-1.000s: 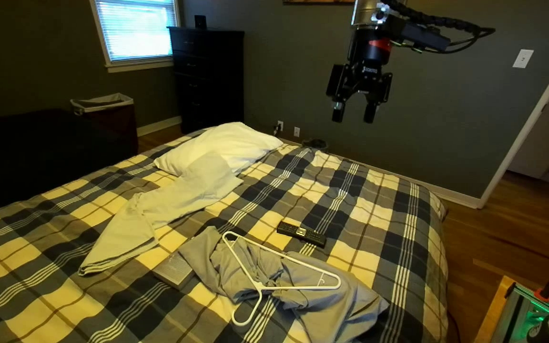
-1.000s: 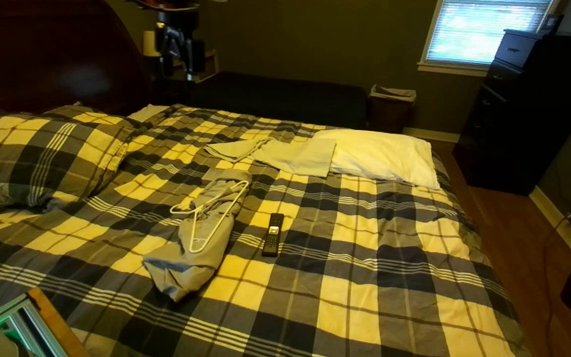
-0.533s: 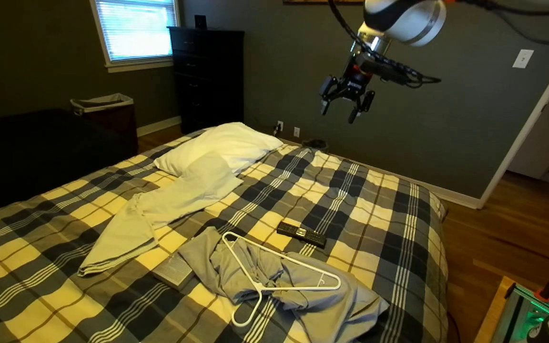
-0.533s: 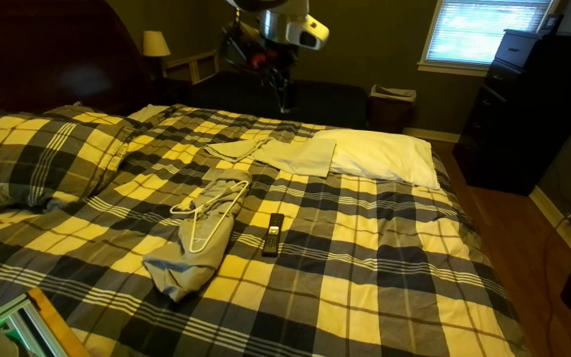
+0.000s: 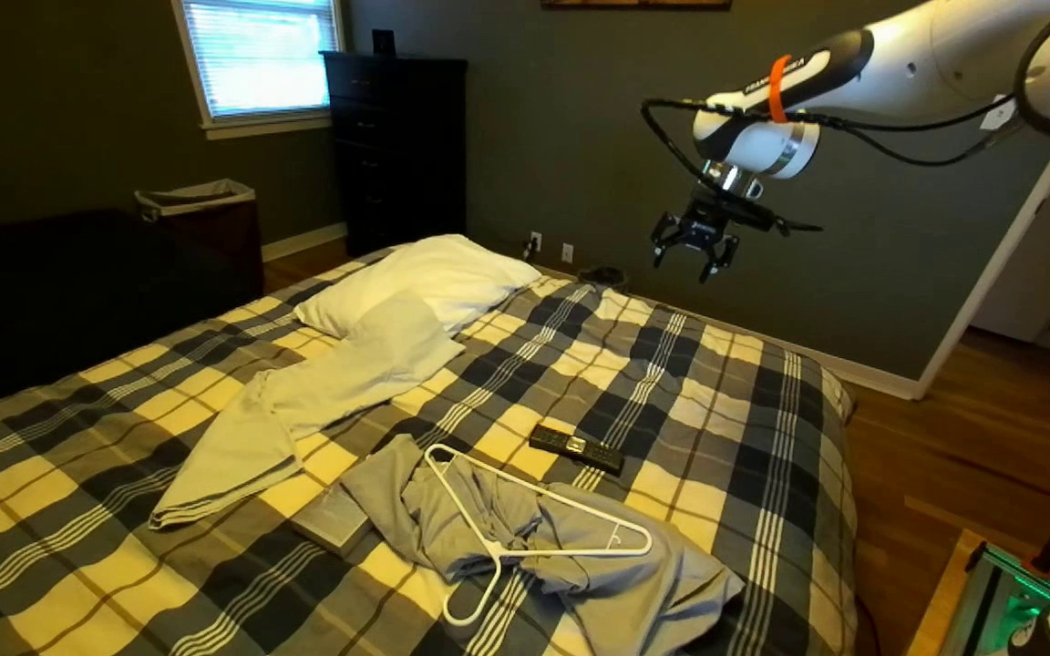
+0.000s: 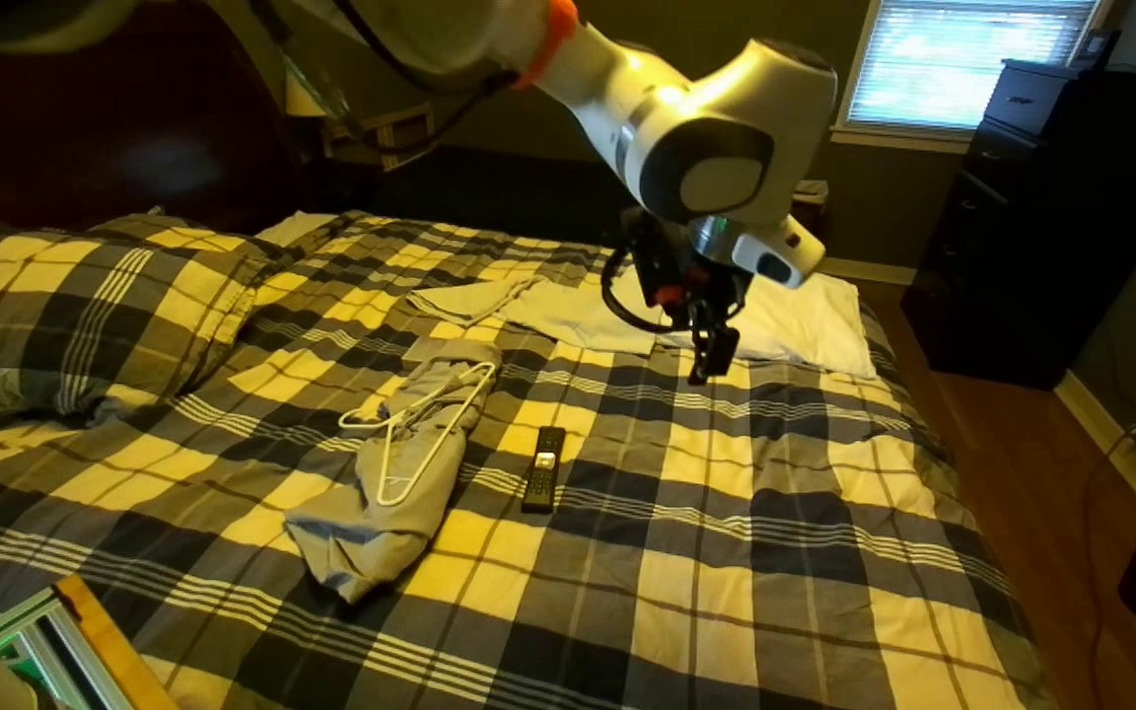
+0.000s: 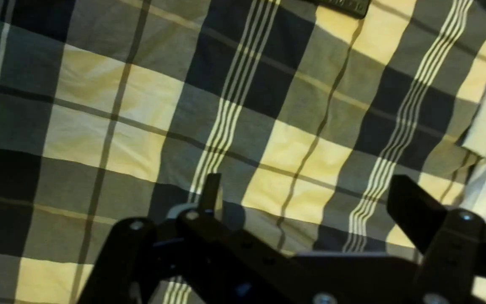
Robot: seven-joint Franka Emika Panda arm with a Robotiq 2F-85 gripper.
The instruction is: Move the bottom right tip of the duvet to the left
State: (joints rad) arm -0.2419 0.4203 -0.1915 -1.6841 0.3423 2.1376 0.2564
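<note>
In an exterior view we see a rounded corner [image 5: 831,384] of the duvet [image 5: 707,401] at the far right; whether it is the tip meant we cannot tell, and where it ends is too dim to make out. Both exterior views cut off the duvet's near side. The arm [image 6: 662,104] hides part of the white pillow [image 6: 815,318], and our wrist view catches only one end of the remote [image 7: 350,6]. The gripper [image 5: 682,269] hangs above the duvet, its fingers [image 7: 414,211] spread wide with nothing between them. In an exterior view we find the grey garment [image 5: 507,506] nearer than the remote, with the white hanger [image 5: 571,551] on top and a box-like thing [image 5: 334,517] at its left end; farther left, the pale cloth [image 5: 324,392] meets the pillow. Between the remote and the far edge runs a broad stretch of bare plaid; wooden floor [image 5: 972,437] shows beyond the right edge.
</note>
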